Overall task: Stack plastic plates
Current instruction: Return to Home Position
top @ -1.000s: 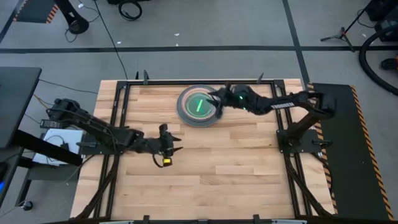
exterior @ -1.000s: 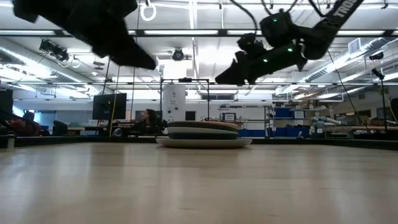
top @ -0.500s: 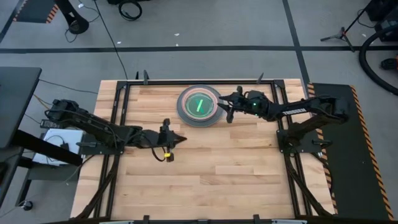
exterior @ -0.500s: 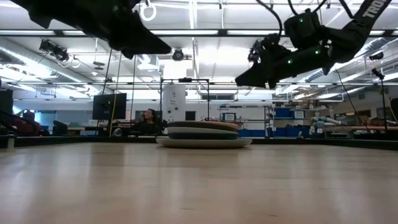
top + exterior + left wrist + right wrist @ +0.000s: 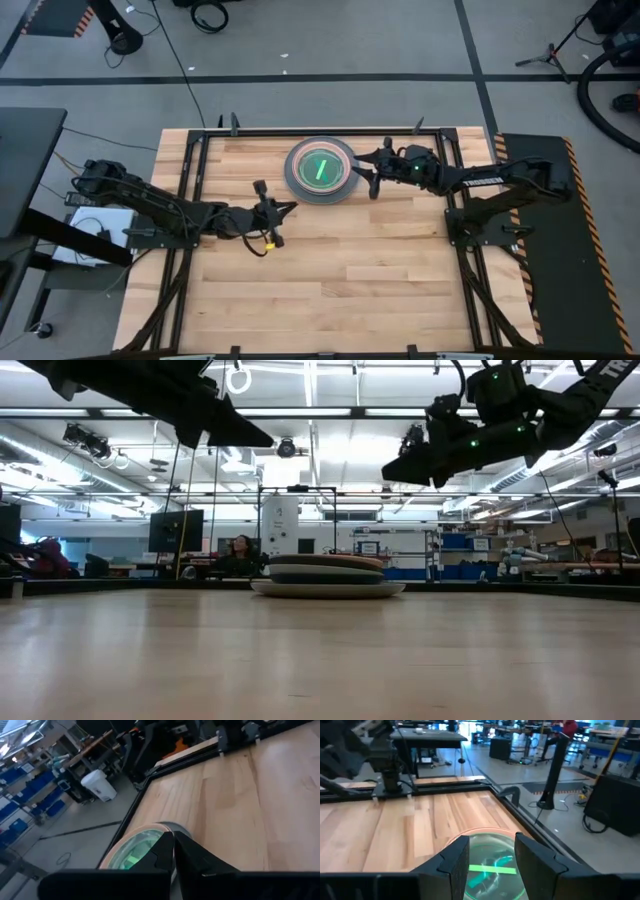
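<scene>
The plastic plates form one stack (image 5: 320,170) near the table's far edge: a large grey plate rests on the wood, darker plates lie on it, and a peach-rimmed and a translucent teal plate (image 5: 492,865) sit on top. In the low view the stack (image 5: 326,576) stands far off. My right gripper (image 5: 364,172) hovers open just right of the stack's rim, high above the table (image 5: 395,473), its fingers (image 5: 457,857) framing the top plate. My left gripper (image 5: 287,208) hangs shut in the air, near-left of the stack, pointing toward it (image 5: 173,851).
Bare wooden tabletop (image 5: 350,270) spreads on all sides of the stack, inside a black metal frame (image 5: 300,132). The right arm's base (image 5: 480,225) stands at the table's right edge. Beyond the far edge lies the room, where a person (image 5: 238,550) sits.
My right gripper has drawn back from above the stack's right rim toward the table's right edge and has risen. My left gripper has moved toward the far edge and the stack, turning its fingers toward the plates. The stack has stayed put.
</scene>
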Controlling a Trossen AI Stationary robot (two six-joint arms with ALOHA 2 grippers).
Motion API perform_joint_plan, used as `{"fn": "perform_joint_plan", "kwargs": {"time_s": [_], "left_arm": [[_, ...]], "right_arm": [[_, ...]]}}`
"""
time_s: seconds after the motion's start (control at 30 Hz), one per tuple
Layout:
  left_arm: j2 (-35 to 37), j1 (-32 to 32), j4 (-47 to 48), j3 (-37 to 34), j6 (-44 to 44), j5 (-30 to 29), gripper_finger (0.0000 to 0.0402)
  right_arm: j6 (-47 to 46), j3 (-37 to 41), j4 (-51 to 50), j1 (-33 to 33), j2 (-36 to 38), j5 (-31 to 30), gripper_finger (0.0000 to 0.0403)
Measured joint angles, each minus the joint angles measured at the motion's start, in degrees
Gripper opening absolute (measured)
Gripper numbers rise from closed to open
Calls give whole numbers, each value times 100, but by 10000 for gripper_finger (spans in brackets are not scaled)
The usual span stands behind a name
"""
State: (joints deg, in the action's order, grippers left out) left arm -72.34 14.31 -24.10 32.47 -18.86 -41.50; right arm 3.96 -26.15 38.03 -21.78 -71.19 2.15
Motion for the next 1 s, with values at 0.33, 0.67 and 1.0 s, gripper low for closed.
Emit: {"fn": "perform_joint_plan", "kwargs": {"time_s": [0.33, 0.67, 1.0], "left_arm": [[-2, 59, -122, 0, 1288, 329, 23], [1145, -443, 1591, 4, 2103, 1006, 23], [2861, 102, 1856, 2, 1381, 1822, 23]], "right_arm": [[258, 1, -337, 2, 6, 144, 164], [345, 410, -511, 249, 574, 14, 144], [-441, 1828, -526, 819, 2028, -58, 112]]}}
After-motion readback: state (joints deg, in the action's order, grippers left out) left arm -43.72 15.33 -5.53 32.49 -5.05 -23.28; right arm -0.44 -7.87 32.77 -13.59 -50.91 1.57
